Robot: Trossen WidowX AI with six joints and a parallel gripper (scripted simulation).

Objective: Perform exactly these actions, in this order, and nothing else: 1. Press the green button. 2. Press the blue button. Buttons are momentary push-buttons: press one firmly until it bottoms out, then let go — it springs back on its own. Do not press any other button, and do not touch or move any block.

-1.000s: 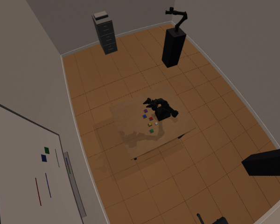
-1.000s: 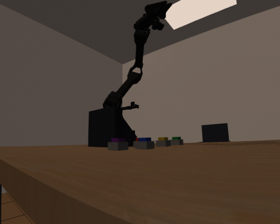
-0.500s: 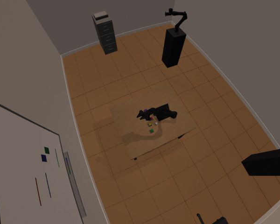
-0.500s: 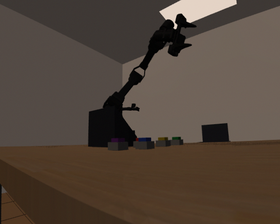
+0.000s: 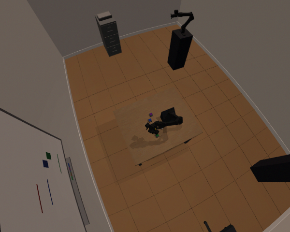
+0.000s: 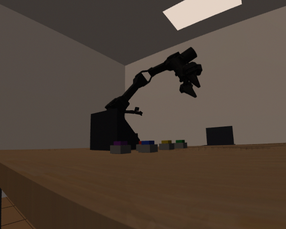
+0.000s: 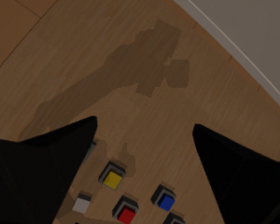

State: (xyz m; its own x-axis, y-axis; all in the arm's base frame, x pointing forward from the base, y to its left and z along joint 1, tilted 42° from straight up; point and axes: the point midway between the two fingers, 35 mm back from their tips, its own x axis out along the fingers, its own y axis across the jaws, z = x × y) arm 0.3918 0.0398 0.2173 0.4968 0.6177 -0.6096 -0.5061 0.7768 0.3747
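Note:
The green button (image 5: 156, 136) (image 6: 180, 141) stands on its grey base at one end of the button group; in the wrist view the left finger hides its cap and only a base edge shows. The blue button (image 5: 149, 120) (image 6: 148, 142) (image 7: 166, 202) stands on a grey base near the purple one, its cap raised. My gripper (image 6: 198, 91) (image 7: 145, 124) is open and empty, high above the table, fingers slanting down. It touches no button. In the top view the arm hides the space between the blue and green buttons.
The yellow button (image 6: 166, 141) (image 7: 113, 180), red button (image 6: 139, 142) (image 7: 127, 215) and purple button (image 5: 150, 114) (image 6: 120, 143) (image 7: 176, 222) stand near the blue one. A small whitish block (image 7: 81, 204) lies near the yellow and red buttons. The arm's shadow falls across the table (image 5: 130, 120).

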